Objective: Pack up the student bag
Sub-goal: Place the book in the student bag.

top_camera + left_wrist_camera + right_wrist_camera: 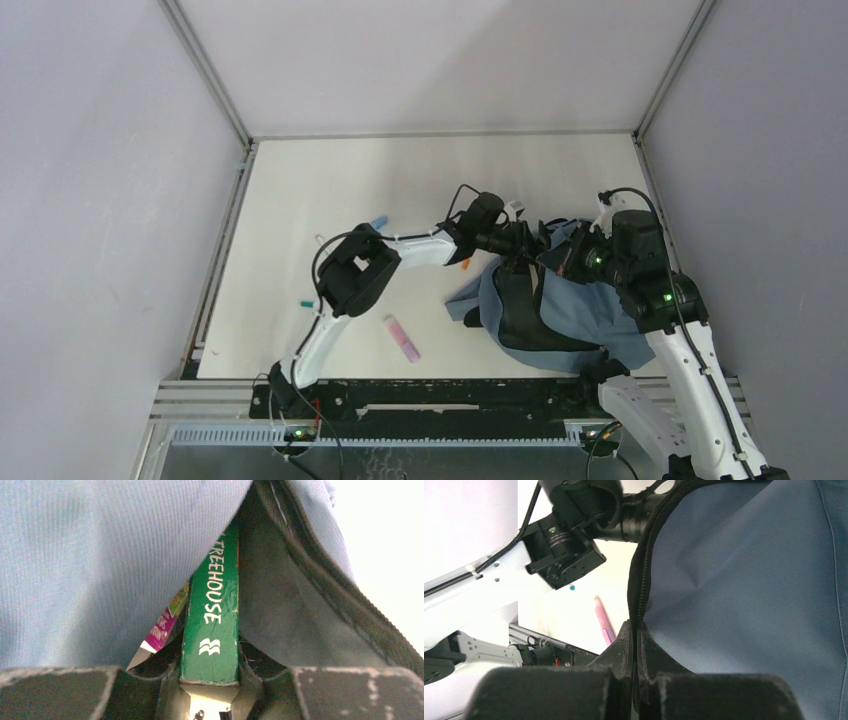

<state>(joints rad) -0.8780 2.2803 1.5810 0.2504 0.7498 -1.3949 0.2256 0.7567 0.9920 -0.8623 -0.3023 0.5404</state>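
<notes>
The student bag lies slumped on the table at about four o'clock. It is a soft dusty-blue backpack, creased and partly flattened. Its main zip is undone, and the mouth gapes toward nine o'clock, showing dark lining. One stretch of the black zip rim stands raised in a curve. Inside the mouth, under the blue fabric, a green book with "TREEHOUSE" on its spine stands on edge, with a pink-printed cover just beside it.

You can read "TREEHOUSE" in white capitals, above a small white wave-like logo, on the green book spine in the left wrist view.
</notes>
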